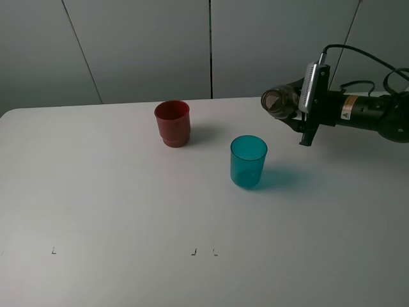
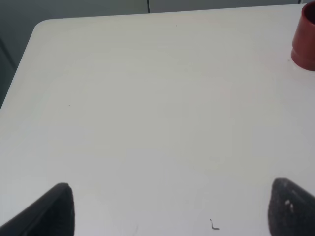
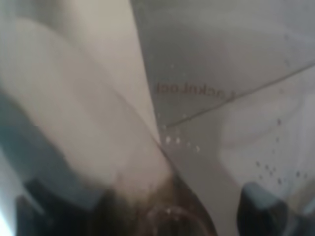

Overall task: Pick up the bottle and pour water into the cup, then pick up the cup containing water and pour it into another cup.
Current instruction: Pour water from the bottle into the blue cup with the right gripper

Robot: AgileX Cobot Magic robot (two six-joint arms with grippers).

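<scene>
Standing apart near bottle [image 1: 279, 101]: teal tumbler [image 1: 248, 161], red cup [image 1: 172, 123].

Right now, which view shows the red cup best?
Exterior high: the red cup stands whole and upright. The left wrist view cuts it off at the frame edge; the right wrist view does not show it.

Obstacles: red cup [image 1: 172, 123] stood at 10 o'clock of teal cup [image 1: 248, 161], gap between passable; bottle [image 1: 279, 101] hung at 1 o'clock; table [image 1: 96, 204] lay open toward 7 o'clock.
</scene>
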